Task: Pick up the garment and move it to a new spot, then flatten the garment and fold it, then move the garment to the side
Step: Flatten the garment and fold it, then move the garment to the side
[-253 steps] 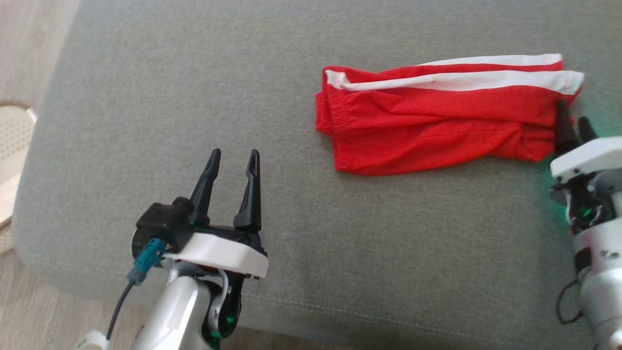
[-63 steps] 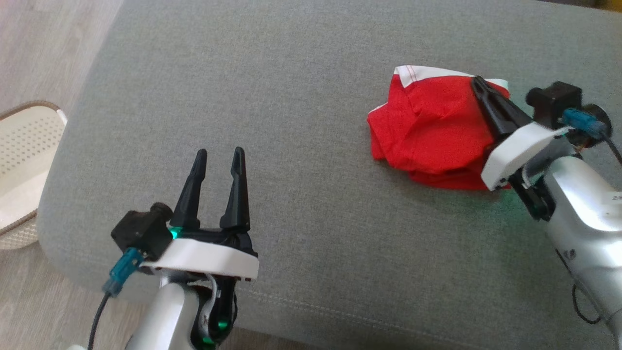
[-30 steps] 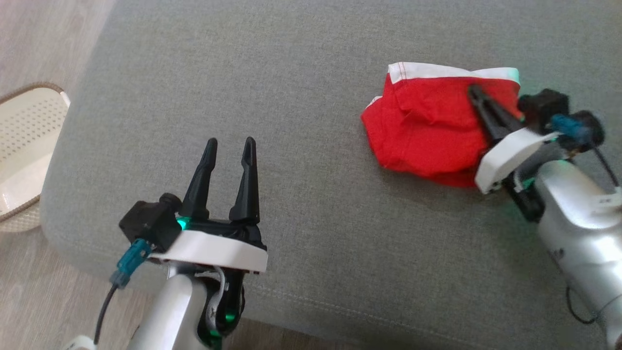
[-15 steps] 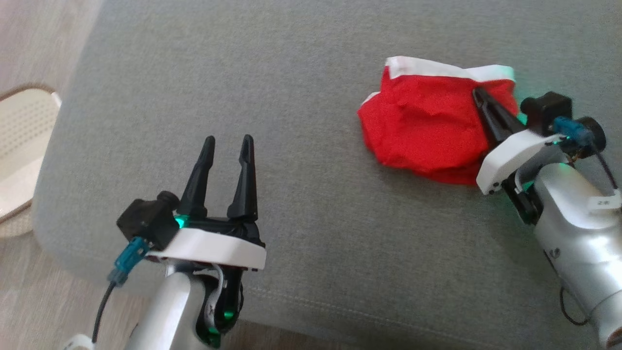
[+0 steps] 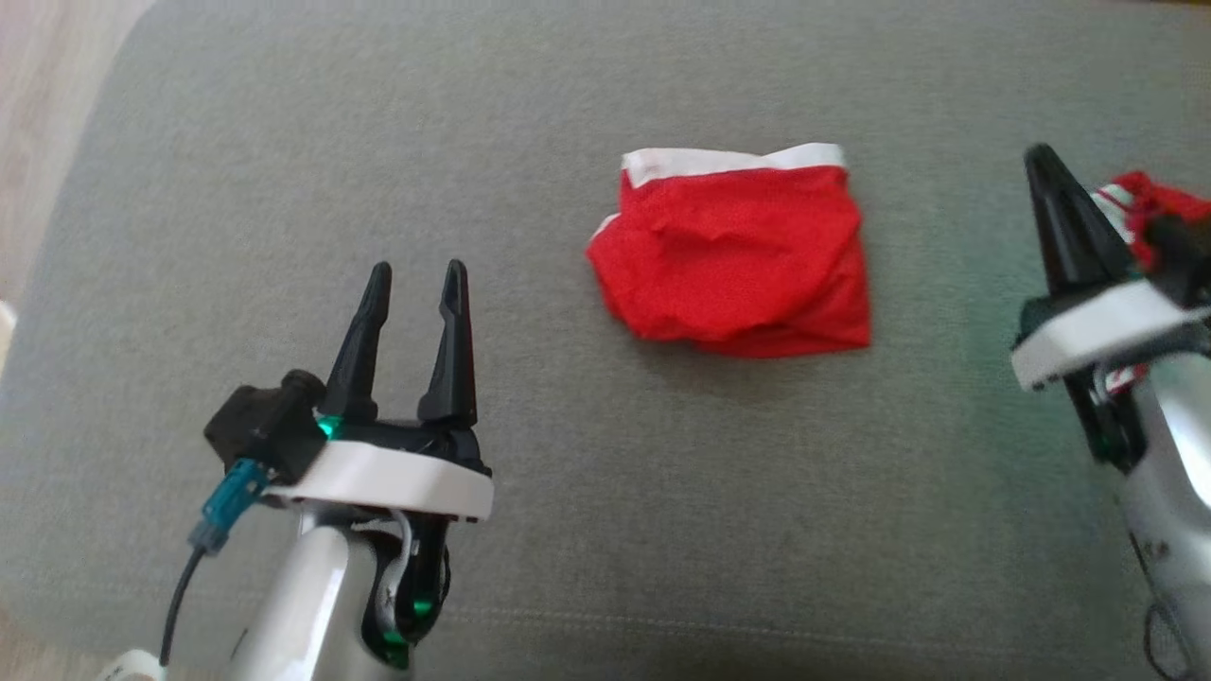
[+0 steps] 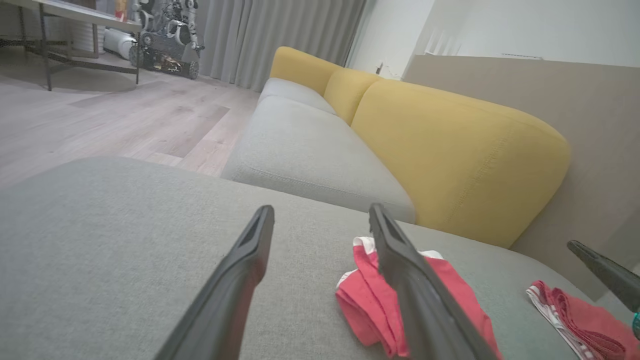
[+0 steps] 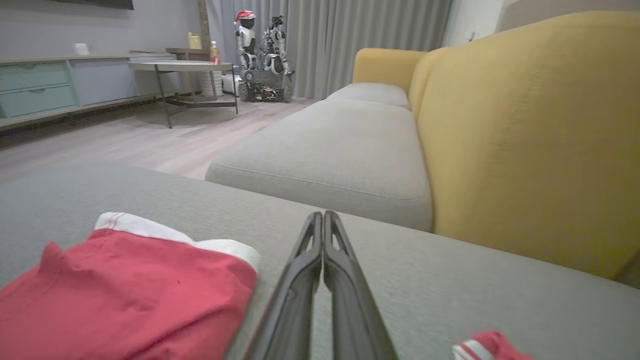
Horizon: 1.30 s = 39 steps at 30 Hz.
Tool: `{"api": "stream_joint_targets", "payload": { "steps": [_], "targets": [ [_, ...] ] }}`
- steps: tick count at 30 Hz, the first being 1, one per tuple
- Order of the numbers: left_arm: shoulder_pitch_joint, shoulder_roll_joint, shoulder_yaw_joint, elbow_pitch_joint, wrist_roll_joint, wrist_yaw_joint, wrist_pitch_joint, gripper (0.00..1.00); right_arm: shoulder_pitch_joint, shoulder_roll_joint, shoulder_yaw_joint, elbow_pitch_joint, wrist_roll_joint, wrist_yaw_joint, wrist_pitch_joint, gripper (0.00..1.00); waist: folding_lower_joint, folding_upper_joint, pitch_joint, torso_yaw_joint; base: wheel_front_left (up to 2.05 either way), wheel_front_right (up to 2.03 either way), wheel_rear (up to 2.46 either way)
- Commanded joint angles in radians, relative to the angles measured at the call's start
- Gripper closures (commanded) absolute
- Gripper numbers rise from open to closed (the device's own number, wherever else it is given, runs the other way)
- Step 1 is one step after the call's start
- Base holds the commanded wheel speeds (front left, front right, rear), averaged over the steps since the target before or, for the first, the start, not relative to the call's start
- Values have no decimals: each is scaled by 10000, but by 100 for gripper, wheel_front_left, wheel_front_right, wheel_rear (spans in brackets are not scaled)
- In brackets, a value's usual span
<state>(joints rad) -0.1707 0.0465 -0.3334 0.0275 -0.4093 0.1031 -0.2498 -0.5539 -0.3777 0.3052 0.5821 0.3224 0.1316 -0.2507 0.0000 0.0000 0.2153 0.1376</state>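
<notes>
Soft, even daylight, no glare anywhere. The red garment (image 5: pixel 733 274) throws only a faint shadow along its near edge. The right pincer (image 5: pixel 1041 159) is smeared by blur, a green glow beside it. Wrist views bend at the edges; close fingers (image 6: pixel 235 285) look soft.

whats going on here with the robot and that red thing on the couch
A two-armed robot is working on a red garment on a grey cushion. The garment lies folded in a compact bundle, with nothing holding it. The right tool is shut and empty to its right; the left tool is open, apart on its left. Another red cloth lies by the right tool.
</notes>
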Motion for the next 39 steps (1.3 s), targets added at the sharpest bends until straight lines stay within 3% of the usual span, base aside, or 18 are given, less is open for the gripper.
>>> {"api": "stream_joint_targets", "payload": {
  "steps": [1, 9, 10, 11, 12, 19, 29, 33, 39],
  "targets": [
    [-300, 37, 451, -259, 131, -92, -120, 0, 367, -120, -250, -598, -317, -9, -109, 100, 0, 0, -268, -344, 0, 0, 0],
    [-76, 37, 662, 60, 256, -230, -120, 0, 2385, 489, -2081, -2149, -1695, -9, -110, 100, 0, 0, -535, -935, 0, 0, 0],
    [-47, 37, 678, 99, 292, -245, -120, 0, 2600, 598, -2254, -2314, -1851, -9, -110, 95, 0, 0, -555, -989, 0, 0, 0],
    [-18, 37, 679, 143, 365, -265, -120, 0, 2798, 710, -2424, -2491, -2004, -9, -110, 57, 0, 0, -571, -1034, 0, 0, 0],
    [13, 37, 682, 168, 418, -278, -120, 0, 2988, 828, -2596, -2675, -2145, -9, -110, 0, 0, 0, -583, -1070, 0, 0, 0],
    [324, 37, 735, 225, 560, -302, -120, 0, 3827, 1500, -3252, -3378, -2633, -9, -110, 0, 0, 0, -661, -1210, 0, 0, 0],
    [294, 37, 614, 244, 532, -315, -120, 0, 3812, 1627, -3201, -3323, -2566, -9, -110, 0, 0, 0, -544, -1014, 0, 0, 0],
    [163, 37, 450, 228, 504, -312, -120, 0, 3352, 1624, -2753, -3059, -1943, -9, 85, 0, 0, 0, -260, -782, 0, 0, 0],
    [-102, 37, 60, 232, 408, -206, -120, 0, 2226, 1418, -1699, -2349, -18, -9, 1334, 0, 0, 0, 349, -168, 0, 0, 0]
  ]
}}
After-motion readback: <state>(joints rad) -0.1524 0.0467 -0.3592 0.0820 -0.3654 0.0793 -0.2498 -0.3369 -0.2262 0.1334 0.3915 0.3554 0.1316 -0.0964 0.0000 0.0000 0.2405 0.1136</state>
